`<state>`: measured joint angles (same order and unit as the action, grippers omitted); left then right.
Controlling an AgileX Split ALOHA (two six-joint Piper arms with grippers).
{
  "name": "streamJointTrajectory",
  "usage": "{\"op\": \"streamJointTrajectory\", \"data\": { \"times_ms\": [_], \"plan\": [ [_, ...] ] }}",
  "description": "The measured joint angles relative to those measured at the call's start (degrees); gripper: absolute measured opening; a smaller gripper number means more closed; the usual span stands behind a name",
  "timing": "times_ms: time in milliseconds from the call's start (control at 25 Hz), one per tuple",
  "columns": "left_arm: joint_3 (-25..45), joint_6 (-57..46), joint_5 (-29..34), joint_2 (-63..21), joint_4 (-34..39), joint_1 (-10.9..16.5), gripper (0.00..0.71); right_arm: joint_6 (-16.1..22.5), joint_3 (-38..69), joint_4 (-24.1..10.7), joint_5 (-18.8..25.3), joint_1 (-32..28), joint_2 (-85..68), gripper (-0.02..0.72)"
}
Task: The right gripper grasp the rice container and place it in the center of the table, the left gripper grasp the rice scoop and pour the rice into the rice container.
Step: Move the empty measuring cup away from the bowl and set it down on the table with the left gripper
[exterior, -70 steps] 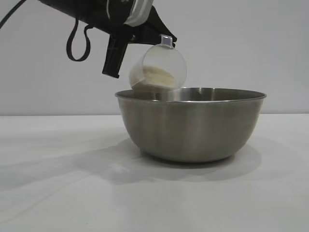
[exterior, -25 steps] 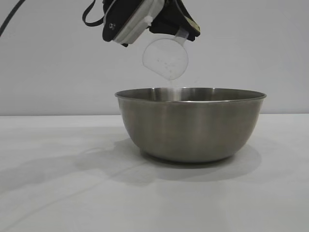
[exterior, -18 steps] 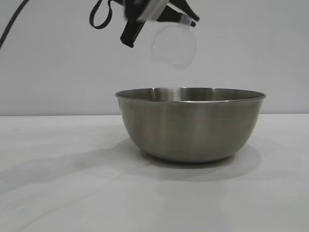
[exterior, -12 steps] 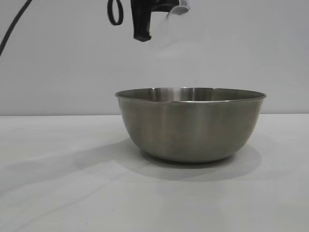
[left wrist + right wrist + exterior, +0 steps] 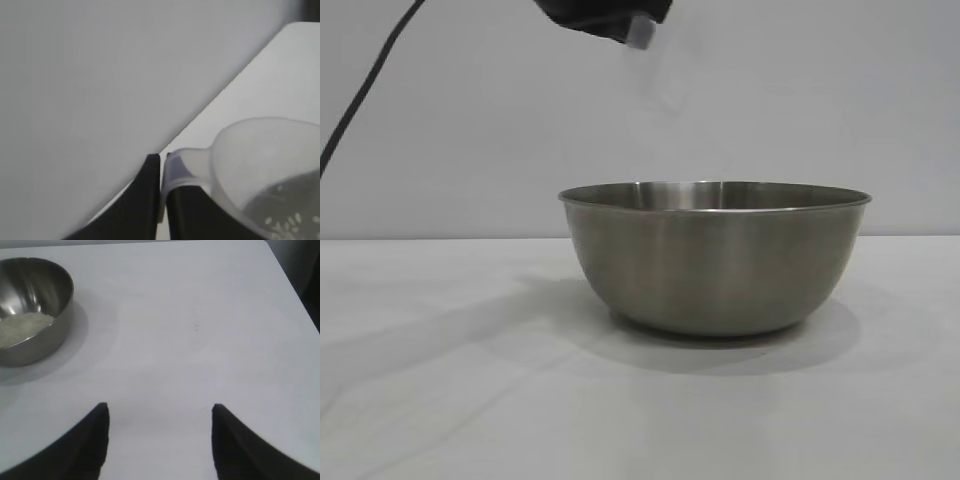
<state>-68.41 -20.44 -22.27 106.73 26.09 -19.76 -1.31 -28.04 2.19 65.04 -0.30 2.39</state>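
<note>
The rice container [image 5: 715,255], a large steel bowl, stands on the white table [image 5: 450,400]. In the right wrist view it [image 5: 30,310] holds a whitish mass of rice [image 5: 22,326]. My left gripper [image 5: 163,162] is shut on the handle of the rice scoop [image 5: 265,165], a clear plastic cup with only a few grains left inside. In the exterior view the gripper [image 5: 620,25] is at the top edge, high above the bowl's left side, with the scoop [image 5: 665,75] a faint blur below it. My right gripper [image 5: 157,410] is open and empty above bare table, away from the bowl.
The table's far edge and corner [image 5: 272,255] show in the right wrist view. A black cable [image 5: 365,95] hangs down at the left of the exterior view. A plain grey wall stands behind the table.
My left gripper has risen with the scoop from just above the bowl's rim to the top of the view. The scoop's rice has gone into the bowl. The bowl has not moved.
</note>
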Motion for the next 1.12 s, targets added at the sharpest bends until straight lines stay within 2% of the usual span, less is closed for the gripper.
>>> {"op": "streamJointTrajectory", "data": {
  "times_ms": [120,200,320,480,640,840,1120],
  "plan": [
    [0.0,-8.1,-1.2,0.0,10.3,3.3,0.000,0.0,0.0,0.0,0.0,0.0,0.0,0.382],
    [0.0,-11.4,-1.5,0.0,14.0,5.2,0.000,0.0,0.0,0.0,0.0,0.0,0.0,0.382],
    [1.5,-13.1,-3.9,0.0,15.9,8.0,0.000,0.0,0.0,0.0,0.0,0.0,0.0,0.382],
    [8.7,-12.3,-10.6,0.0,15.8,11.5,0.000,0.0,0.0,0.0,0.0,0.0,0.0,0.382],
    [16.0,-2.4,-11.7,0.0,13.0,12.2,0.000,0.0,0.0,0.0,0.0,0.0,0.0,0.382],
    [22.4,7.3,-18.4,0.8,-1.1,12.3,0.000,0.0,0.0,0.0,0.0,0.0,0.0,0.382],
    [26.1,10.2,-25.0,6.7,-4.1,12.4,0.000,0.0,0.0,0.0,0.0,0.0,0.0,0.382]
  ]
}}
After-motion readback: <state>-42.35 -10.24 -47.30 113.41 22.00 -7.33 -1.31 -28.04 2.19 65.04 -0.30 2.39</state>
